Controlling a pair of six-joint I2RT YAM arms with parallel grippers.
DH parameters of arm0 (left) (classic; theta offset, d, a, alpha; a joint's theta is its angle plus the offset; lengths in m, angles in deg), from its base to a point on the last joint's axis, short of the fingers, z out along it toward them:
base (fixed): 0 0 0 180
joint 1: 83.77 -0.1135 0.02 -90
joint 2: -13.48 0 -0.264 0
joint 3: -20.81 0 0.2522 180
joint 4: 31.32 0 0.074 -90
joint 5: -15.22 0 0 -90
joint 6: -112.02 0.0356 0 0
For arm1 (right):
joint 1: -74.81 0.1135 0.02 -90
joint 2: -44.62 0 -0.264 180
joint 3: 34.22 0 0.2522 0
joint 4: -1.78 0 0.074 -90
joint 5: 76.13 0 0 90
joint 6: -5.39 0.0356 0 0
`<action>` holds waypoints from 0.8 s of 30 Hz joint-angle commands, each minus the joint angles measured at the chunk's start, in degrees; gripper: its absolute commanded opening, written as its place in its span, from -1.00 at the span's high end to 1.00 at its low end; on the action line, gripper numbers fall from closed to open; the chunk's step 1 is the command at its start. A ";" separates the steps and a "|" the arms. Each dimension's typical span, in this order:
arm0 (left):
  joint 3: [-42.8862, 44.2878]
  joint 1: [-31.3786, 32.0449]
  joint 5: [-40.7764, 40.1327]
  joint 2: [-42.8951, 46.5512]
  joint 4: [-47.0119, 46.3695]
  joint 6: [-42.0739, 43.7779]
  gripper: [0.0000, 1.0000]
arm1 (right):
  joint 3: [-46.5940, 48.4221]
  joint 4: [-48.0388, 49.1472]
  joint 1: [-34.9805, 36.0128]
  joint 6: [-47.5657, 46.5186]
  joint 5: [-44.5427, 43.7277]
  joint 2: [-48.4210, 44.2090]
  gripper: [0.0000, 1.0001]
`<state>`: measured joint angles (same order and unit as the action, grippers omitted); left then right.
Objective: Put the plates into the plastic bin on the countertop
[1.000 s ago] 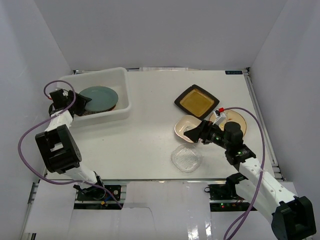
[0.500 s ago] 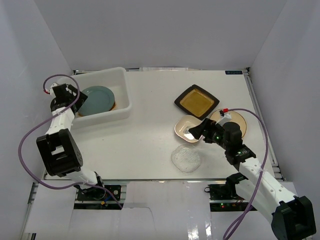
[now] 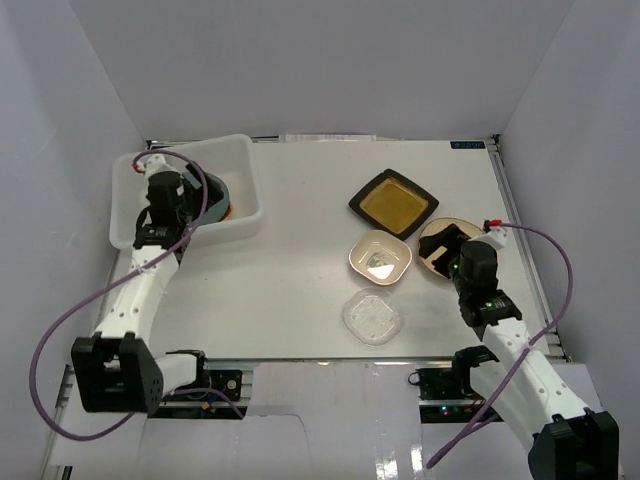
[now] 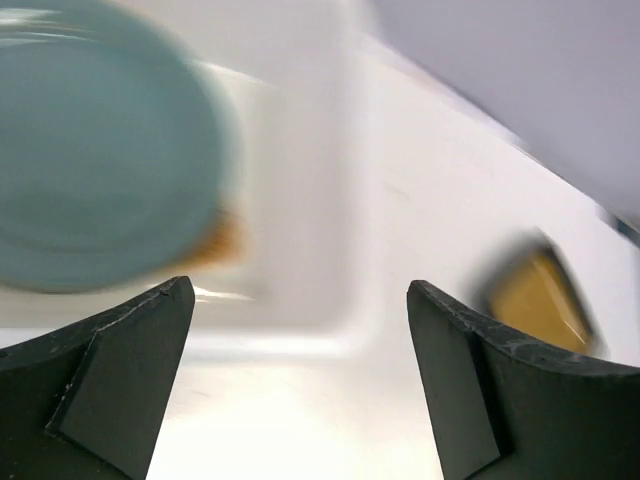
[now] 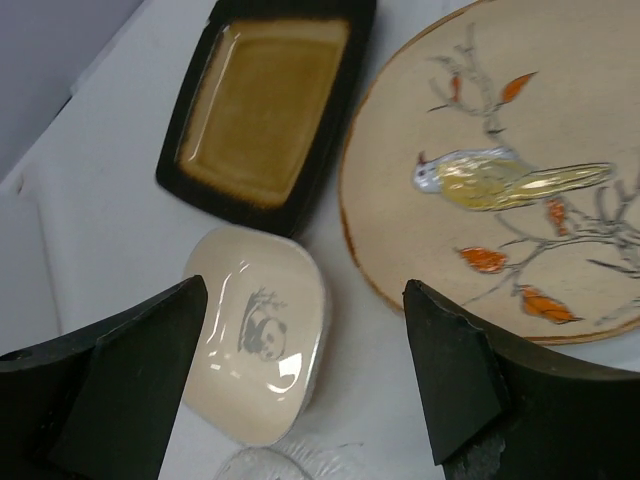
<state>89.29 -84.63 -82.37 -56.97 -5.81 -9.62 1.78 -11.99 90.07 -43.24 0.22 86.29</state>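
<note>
The white plastic bin (image 3: 252, 205) stands at the back left of the countertop (image 3: 300, 270). A grey-blue plate (image 3: 224, 197) lies in it on something orange. My left gripper (image 3: 205, 192) hovers over the bin, open and empty; its view is blurred and shows the plate (image 4: 90, 170) and bin wall (image 4: 300, 200). My right gripper (image 3: 442, 243) is open and empty over the left edge of the cream round plate (image 3: 428, 258), which bears a bird painting (image 5: 500, 170). The cream squarish bowl (image 3: 380, 257) (image 5: 255, 330), black square plate (image 3: 393, 203) (image 5: 265, 100) and clear glass dish (image 3: 373, 317) lie nearby.
White walls close in the back and both sides. Purple cables loop beside each arm. Metal rails run along the right and near table edges.
My left arm has swung from the bin's left side to over the bin. My right gripper has pulled back from the cream bowl, rightward, to over the round plate.
</note>
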 commanded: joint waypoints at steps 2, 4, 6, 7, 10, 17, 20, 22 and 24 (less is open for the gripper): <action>-3.64 12.44 15.75 10.33 -4.63 -1.05 -0.96 | -0.79 -3.32 -8.48 3.89 -8.23 -1.42 -0.70; -5.84 17.11 22.58 12.79 -4.72 -0.71 -0.96 | -1.49 -5.08 -13.04 3.90 -9.02 -1.42 -0.68; -7.60 20.44 25.77 14.37 -4.72 -1.05 -0.96 | -2.11 -5.79 -17.70 3.64 -10.17 -0.89 -0.66; -9.00 21.07 29.18 14.47 -4.89 -0.97 -0.96 | -2.98 -6.40 -18.86 3.81 -10.34 -0.54 -0.66; -11.64 22.92 35.43 13.94 -4.98 -0.62 -0.96 | -5.09 -6.58 -23.34 5.30 -8.51 0.95 -0.64; -14.29 26.08 39.33 12.28 -4.46 6.14 -0.96 | -6.95 -0.70 -27.31 6.71 -0.70 10.52 -0.47; -12.36 28.37 40.29 11.57 -2.43 8.52 -0.96 | -7.39 4.22 -28.62 9.08 2.04 16.41 -0.27; -12.01 29.60 39.77 11.66 -1.73 8.87 -0.96 | -8.69 7.65 -29.94 10.40 2.49 18.70 -0.02; -11.92 30.56 39.06 11.22 -0.94 9.49 -0.96 | -9.75 9.67 -31.69 12.07 2.75 19.06 0.36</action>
<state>74.86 -55.43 -44.43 -45.94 -8.01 -3.04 -5.41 -6.18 60.41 -34.79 0.68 104.00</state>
